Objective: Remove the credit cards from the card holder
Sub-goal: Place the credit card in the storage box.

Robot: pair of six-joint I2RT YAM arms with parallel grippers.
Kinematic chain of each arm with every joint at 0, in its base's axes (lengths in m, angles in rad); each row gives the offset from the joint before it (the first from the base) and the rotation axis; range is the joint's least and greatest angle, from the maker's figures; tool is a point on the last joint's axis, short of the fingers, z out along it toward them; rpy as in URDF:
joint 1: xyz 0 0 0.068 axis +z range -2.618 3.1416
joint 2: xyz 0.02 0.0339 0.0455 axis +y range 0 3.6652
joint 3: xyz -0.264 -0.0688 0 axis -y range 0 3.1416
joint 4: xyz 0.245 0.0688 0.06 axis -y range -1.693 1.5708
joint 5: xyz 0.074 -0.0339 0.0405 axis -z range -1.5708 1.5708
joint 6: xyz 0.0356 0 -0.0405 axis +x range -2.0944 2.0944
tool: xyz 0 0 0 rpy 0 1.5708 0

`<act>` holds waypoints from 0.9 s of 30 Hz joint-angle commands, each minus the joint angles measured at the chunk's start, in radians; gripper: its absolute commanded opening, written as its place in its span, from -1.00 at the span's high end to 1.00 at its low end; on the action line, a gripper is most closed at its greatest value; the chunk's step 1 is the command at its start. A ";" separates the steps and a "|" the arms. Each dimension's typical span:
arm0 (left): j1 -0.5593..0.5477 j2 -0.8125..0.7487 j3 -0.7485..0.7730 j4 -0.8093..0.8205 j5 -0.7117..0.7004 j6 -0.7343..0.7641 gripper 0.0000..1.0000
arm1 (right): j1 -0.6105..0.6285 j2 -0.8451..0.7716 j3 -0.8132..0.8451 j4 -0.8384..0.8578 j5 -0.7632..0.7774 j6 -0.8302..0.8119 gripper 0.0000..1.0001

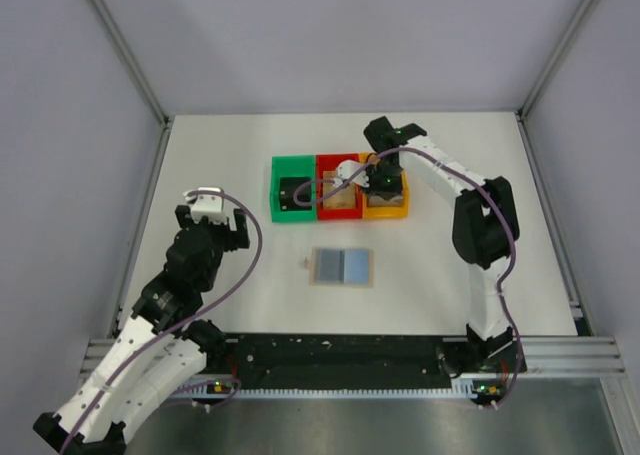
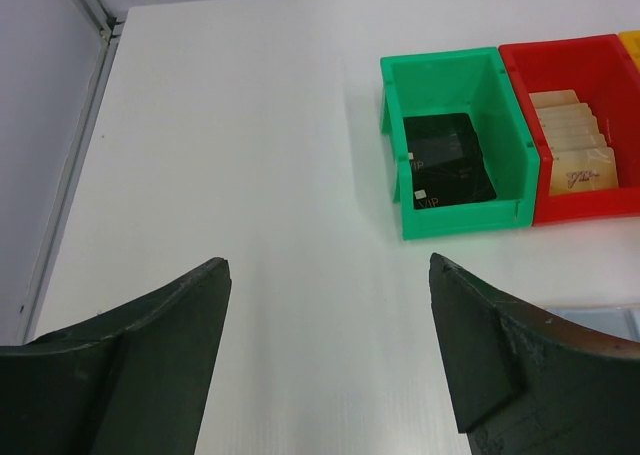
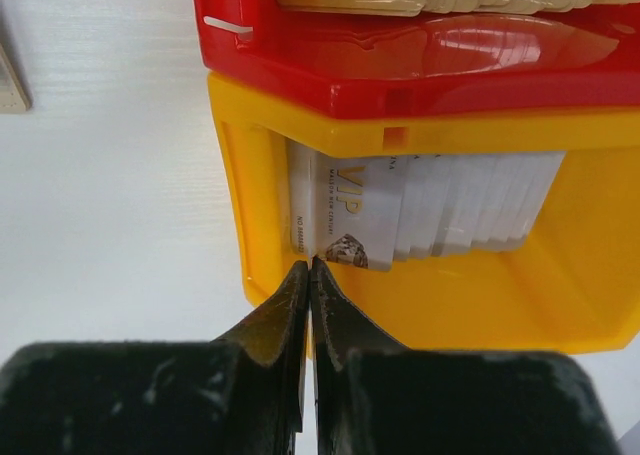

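You are looking into a robotics lab cell: grey panel walls and aluminium framing are enclosing a white table.

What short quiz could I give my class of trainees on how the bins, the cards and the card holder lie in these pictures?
1. True or false: the card holder lies unfolded on the table, apart from the bins.
2. Which bin holds the black cards? A red; B green; C orange.
3. Fill in: the left jaws stand ___, the right jaws stand ___.
Key: 1 true. 2 B, the green bin. 3 open; shut, at the orange bin.
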 commanded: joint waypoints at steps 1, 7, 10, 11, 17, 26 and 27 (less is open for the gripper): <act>0.008 0.007 -0.003 0.053 0.005 0.012 -0.68 | -0.009 0.019 0.040 -0.022 -0.055 -0.039 1.00; 0.012 0.019 -0.003 0.053 0.021 0.014 -0.68 | -0.014 0.047 0.072 -0.009 -0.029 -0.021 0.64; 0.013 0.021 -0.004 0.052 0.025 0.012 -0.68 | -0.018 0.043 0.096 0.025 -0.026 0.020 0.35; 0.013 0.023 -0.004 0.053 0.027 0.014 -0.67 | -0.017 0.035 0.099 0.043 -0.017 0.034 0.25; 0.018 0.021 -0.001 0.052 0.039 0.009 -0.67 | -0.021 -0.026 0.101 0.171 0.116 0.112 0.05; 0.022 0.015 0.008 0.036 0.076 -0.012 -0.68 | 0.047 -0.232 0.034 0.295 0.297 0.496 -0.33; 0.021 0.012 0.008 0.035 0.082 -0.016 -0.68 | 0.069 -0.258 0.006 0.295 0.302 0.540 -0.34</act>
